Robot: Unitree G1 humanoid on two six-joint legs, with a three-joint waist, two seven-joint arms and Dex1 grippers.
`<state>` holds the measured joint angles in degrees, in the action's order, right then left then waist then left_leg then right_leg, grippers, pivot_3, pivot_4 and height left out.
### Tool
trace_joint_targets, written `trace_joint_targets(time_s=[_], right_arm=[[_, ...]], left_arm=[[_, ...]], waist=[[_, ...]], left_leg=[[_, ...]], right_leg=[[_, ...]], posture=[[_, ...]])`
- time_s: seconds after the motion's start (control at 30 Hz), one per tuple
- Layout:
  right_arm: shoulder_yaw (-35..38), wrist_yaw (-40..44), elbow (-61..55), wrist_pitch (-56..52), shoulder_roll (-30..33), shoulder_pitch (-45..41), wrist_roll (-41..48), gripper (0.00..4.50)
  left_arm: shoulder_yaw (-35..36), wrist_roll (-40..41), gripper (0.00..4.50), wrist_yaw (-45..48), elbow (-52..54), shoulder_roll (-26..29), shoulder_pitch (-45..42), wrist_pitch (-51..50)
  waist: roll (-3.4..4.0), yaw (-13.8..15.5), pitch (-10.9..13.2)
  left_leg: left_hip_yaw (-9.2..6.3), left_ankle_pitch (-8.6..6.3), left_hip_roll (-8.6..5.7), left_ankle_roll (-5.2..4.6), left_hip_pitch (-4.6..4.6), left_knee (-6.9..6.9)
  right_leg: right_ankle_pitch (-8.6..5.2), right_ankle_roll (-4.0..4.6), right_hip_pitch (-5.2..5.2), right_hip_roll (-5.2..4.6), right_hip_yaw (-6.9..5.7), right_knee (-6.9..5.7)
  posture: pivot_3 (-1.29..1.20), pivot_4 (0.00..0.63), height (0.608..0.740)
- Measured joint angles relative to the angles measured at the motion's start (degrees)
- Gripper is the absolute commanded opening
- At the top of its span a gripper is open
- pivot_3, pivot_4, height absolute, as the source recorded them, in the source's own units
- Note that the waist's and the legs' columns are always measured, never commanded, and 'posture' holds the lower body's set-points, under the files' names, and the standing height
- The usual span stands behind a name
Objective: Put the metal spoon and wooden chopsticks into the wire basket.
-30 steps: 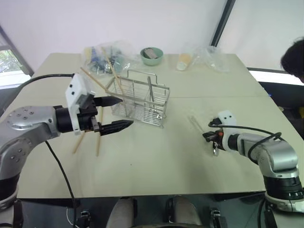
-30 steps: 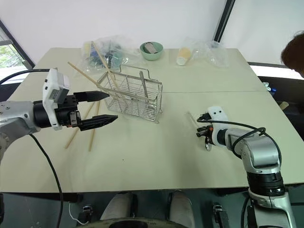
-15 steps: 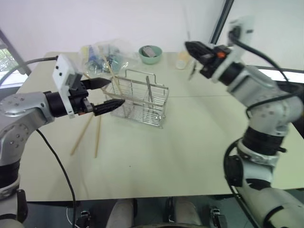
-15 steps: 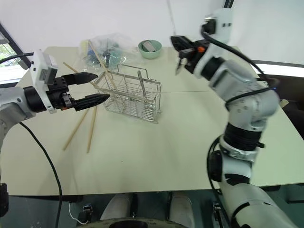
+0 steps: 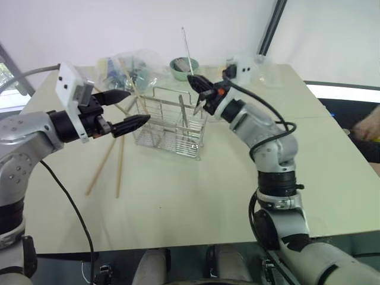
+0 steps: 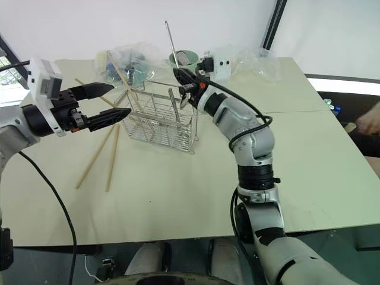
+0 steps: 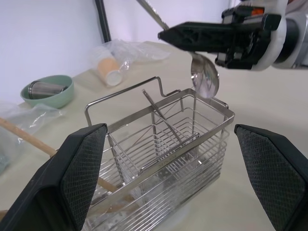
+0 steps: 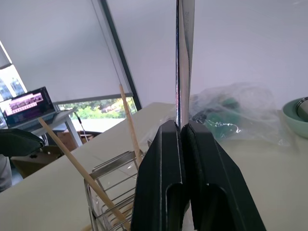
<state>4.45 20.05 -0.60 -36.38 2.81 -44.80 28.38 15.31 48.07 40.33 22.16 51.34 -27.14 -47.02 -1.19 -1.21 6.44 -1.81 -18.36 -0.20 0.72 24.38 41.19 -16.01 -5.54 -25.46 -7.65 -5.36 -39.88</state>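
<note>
rectangular silver wire basket [image 5: 172, 123]: two wooden chopsticks [image 6: 122, 74] leaning inside, another pair on table at 8 o'clock | right gripper [image 5: 199, 90] clamped on slim shiny metal spoon [image 7: 204, 79] above basket's 3 o'clock end | left gripper [image 5: 124, 110] fingers apart, empty

The right gripper [image 8: 183, 132] pinches the spoon [image 8: 185, 57] handle upright; two chopsticks [image 8: 82, 177] lean from the basket [image 8: 107, 192] behind

Rectangular silver wire basket [image 5: 171, 126] mid-table, two light-brown wooden chopsticks [image 5: 105, 168] left of it. Small green bowl [image 5: 180, 68] behind.
</note>
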Motion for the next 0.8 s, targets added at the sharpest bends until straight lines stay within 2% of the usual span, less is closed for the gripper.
trace_joint_targets(time_s=[0.03,0.07,0.1,0.3,0.4,0.53,0.63,0.8], right_arm=[[-0.2,0.1,1.0,1.3,-0.4,0.3,-0.2,0.72],[-0.2,0.2,1.8,2.6,-0.8,0.6,-0.5,0.95],[-0.1,0.3,2.4,3.6,-1.1,0.9,-0.6,1.4],[0.2,-0.4,4.3,6.9,-1.6,1.6,-1.2,4.47],[0.8,-1.3,4.3,6.7,-0.8,1.6,-1.1,4.47],[3.0,-1.1,1.9,4.4,3.8,1.6,0.3,4.47],[5.2,2.2,-2.3,1.1,10.2,0.7,3.8,4.47],[7.3,15.3,-11.5,-5.4,27.4,-0.1,11.6,4.47]], left_arm=[[0.1,0.0,4.5,-0.2,0.3,0.0,0.0,0.0],[0.1,0.1,4.5,-0.4,0.5,0.0,0.0,-0.1],[0.2,0.1,4.5,-0.6,0.5,0.0,0.0,-0.2],[0.4,0.2,4.5,-1.2,0.4,0.0,-0.3,-0.4],[1.3,0.2,4.5,-1.7,0.4,0.0,-0.4,-0.4],[2.1,0.2,4.5,-3.4,0.2,-0.5,-0.4,-0.6],[4.9,1.3,4.5,-6.3,-1.2,-1.5,-0.6,-1.7],[11.2,1.7,4.5,-15.5,-5.1,-3.0,-3.2,-4.0]], waist=[[0.0,0.0,0.0],[0.01,0.0,0.0],[0.0,0.0,0.0],[0.0,0.1,0.0],[0.0,0.1,0.0],[0.0,0.3,0.0],[0.0,0.2,0.0],[-0.07,0.4,0.0]], left_leg=[[0.0,0.0,0.01,0.0,0.0,0.01],[0.0,0.0,0.01,0.0,0.01,0.02],[-0.01,0.0,0.01,0.0,0.0,0.04],[-0.02,0.0,0.0,0.0,0.0,0.1],[-0.03,0.0,0.0,0.0,0.0,0.1],[-0.03,0.0,-0.01,0.0,0.02,0.11],[0.01,0.0,-0.02,0.0,0.04,0.1],[-0.02,-0.01,0.01,-0.01,-0.04,-0.03]], right_leg=[[0.0,0.0,-0.02,0.0,0.0,-0.03],[-0.01,0.0,-0.04,0.0,0.0,-0.05],[-0.01,0.01,-0.03,0.0,0.0,-0.09],[-0.02,0.02,-0.03,-0.01,0.0,-0.1],[-0.02,0.02,-0.04,0.0,0.0,-0.11],[-0.02,0.02,-0.01,-0.03,0.0,-0.1],[-0.02,0.0,-0.01,-0.04,0.0,-0.05],[-0.04,-0.04,0.09,-0.02,-0.04,0.05]], posture=[[0.0,0.15,0.633],[0.0,0.15,0.633],[0.0,0.15,0.633],[0.0,0.15,0.633],[0.0,0.15,0.633],[0.0,0.15,0.633],[0.0,0.15,0.633],[0.0,0.15,0.633]])
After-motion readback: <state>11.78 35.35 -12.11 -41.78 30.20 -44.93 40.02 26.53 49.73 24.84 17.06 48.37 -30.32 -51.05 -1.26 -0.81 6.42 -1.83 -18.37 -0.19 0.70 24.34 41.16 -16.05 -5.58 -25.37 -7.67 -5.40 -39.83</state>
